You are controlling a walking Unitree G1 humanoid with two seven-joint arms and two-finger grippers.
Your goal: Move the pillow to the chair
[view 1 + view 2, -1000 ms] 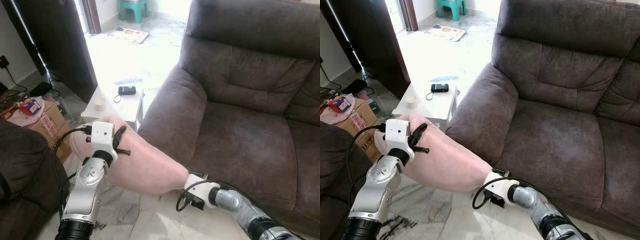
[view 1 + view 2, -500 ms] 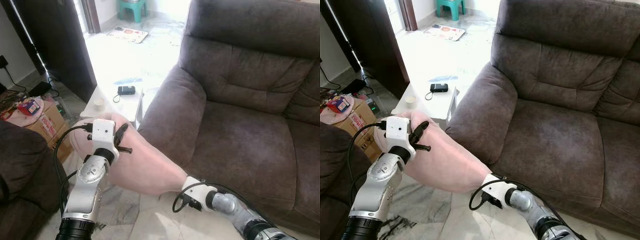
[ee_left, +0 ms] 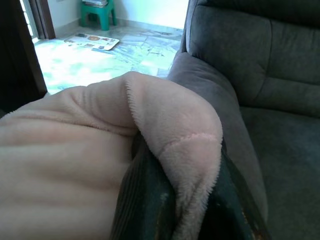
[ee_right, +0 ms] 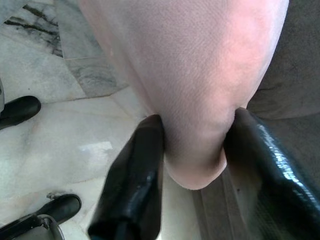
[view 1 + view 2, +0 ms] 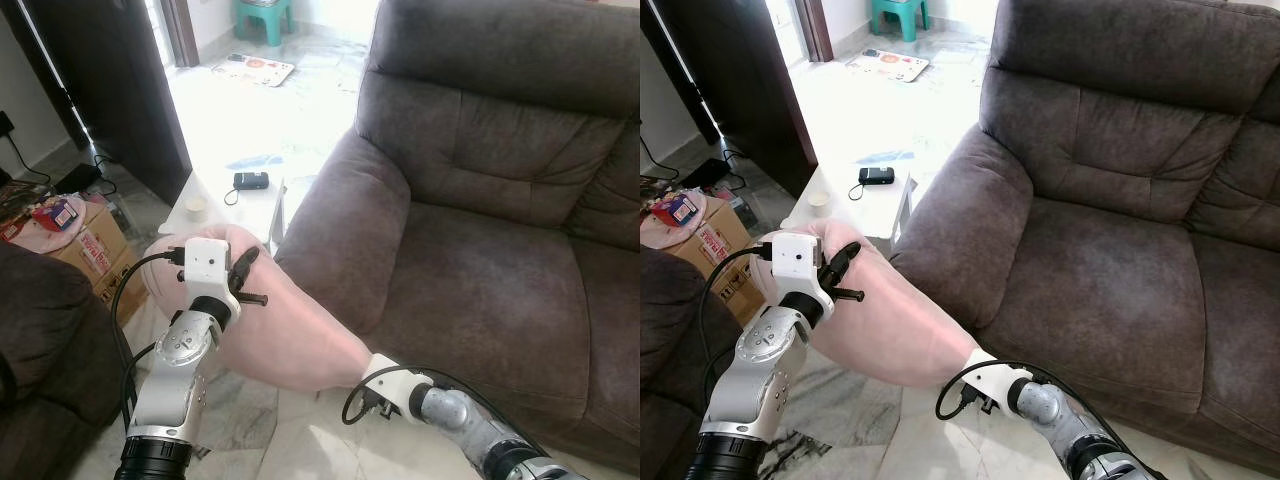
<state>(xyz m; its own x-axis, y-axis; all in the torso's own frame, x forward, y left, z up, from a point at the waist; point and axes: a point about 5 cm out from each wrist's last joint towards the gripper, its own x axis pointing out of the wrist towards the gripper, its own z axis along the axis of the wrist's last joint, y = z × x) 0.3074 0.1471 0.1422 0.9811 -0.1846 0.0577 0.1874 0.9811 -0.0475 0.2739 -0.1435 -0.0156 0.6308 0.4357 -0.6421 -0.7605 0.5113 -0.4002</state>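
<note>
A pink pillow (image 5: 290, 325) hangs between my two grippers, over the floor in front of the brown chair's armrest (image 5: 350, 215). My left gripper (image 5: 240, 275) is shut on the pillow's upper left end. In the left wrist view, pink fabric (image 3: 75, 150) is pinched between the black fingers (image 3: 145, 200). My right gripper (image 5: 365, 372) is shut on the lower right end, close to the chair's base. There the pillow (image 4: 190, 75) bulges between both fingers (image 4: 140, 170). The chair's wide seat (image 5: 490, 270) lies to the right.
A white side table (image 5: 215, 215) with a black device (image 5: 252, 181) and a small cup (image 5: 196, 205) stands beside the armrest. A cardboard box (image 5: 95, 250) and another dark sofa (image 5: 40, 340) are on the left. A dark door (image 5: 110, 80) stands behind them, with marble floor below.
My right gripper and the pillow's lower end have shifted a little to the left. The left gripper keeps its hold, almost in place.
</note>
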